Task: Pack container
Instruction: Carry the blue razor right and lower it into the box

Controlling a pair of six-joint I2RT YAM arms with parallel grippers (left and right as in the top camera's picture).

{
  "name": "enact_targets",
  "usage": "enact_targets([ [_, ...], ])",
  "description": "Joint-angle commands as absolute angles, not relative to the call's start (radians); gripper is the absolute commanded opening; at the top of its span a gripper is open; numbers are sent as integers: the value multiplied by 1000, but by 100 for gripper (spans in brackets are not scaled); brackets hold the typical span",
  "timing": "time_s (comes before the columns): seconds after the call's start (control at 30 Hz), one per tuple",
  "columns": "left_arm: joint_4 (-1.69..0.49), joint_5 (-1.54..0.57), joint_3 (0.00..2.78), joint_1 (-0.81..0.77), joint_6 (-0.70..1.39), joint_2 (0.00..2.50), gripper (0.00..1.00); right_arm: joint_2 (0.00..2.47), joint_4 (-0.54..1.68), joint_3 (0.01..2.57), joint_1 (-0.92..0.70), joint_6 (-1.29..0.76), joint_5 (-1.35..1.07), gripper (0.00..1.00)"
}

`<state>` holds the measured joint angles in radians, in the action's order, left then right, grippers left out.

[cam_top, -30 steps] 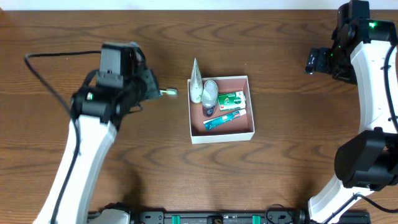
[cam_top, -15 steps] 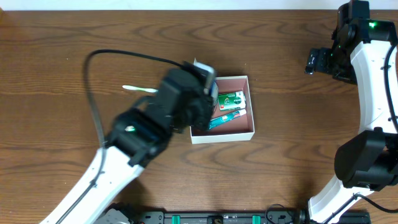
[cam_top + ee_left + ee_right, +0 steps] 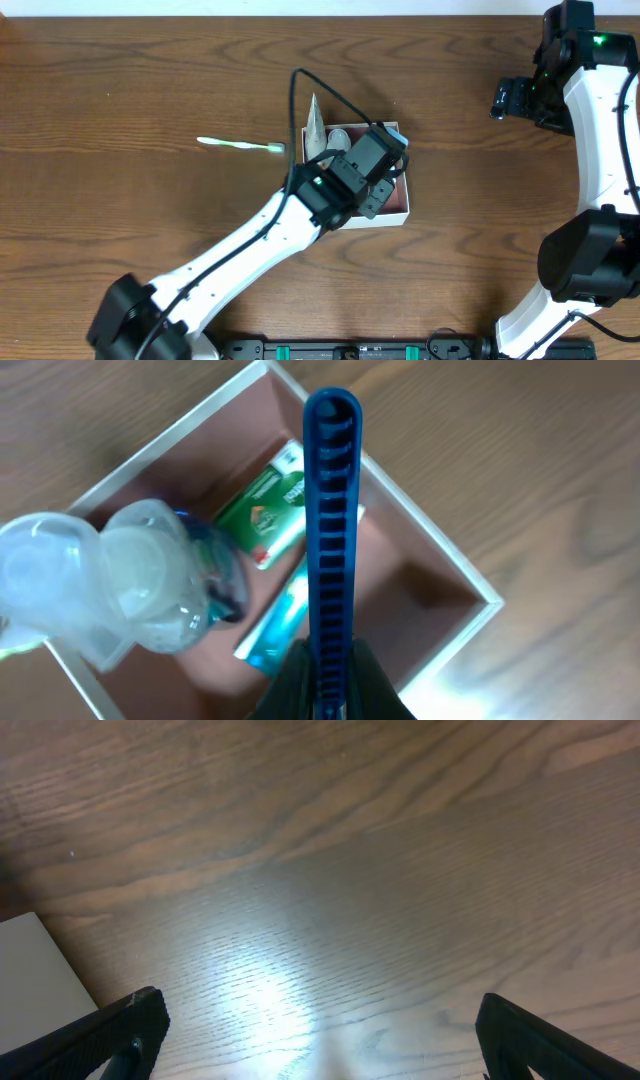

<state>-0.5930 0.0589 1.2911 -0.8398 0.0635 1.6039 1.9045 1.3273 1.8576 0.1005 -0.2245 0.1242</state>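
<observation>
Table (image 3: 300,920): wood with visible grain, smooth, semi-gloss, a light glare patch in the right wrist view. Container (image 3: 425,595): thin white walls that look like card, matt pinkish-brown floor. Blue ribbed strip (image 3: 331,510): moulded plastic, slight sheen. Clear bottle (image 3: 120,580): transparent plastic. Green carton (image 3: 265,510): printed, glossy. Toothbrush (image 3: 240,145): pale green plastic.

A brown wooden table (image 3: 120,70) with wavy grain fills the view. A pale green toothbrush (image 3: 240,145) lies flat on it, toward ten o'clock from the middle, pointing three to nine o'clock.
</observation>
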Motion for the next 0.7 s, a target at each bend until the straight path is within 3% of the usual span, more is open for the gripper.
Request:
enact_targets([
  [0.0,-595,145,1306,-839,-105,1644,7,1887,1328,1870,98,-212,131,99],
  [0.13,-597,145,1301,-839,-336,1671,8,1887,1328,1870,98,-212,131,99],
  [0.5,-662,145,1297,-838,-628,1677,10,1887,1328,1870,98,-212,131,99],
  [0.57,-661,144,1297,-838,-628,1677,62,1887,1328,1870,98,-212,131,99],
  [0.63,-660,144,1297,-838,-628,1677,85,1887,1328,1870,98,-212,131,99],
  [0.67,-658,144,1297,-838,-628,1677,90,1887,1328,1870,98,-212,131,99],
])
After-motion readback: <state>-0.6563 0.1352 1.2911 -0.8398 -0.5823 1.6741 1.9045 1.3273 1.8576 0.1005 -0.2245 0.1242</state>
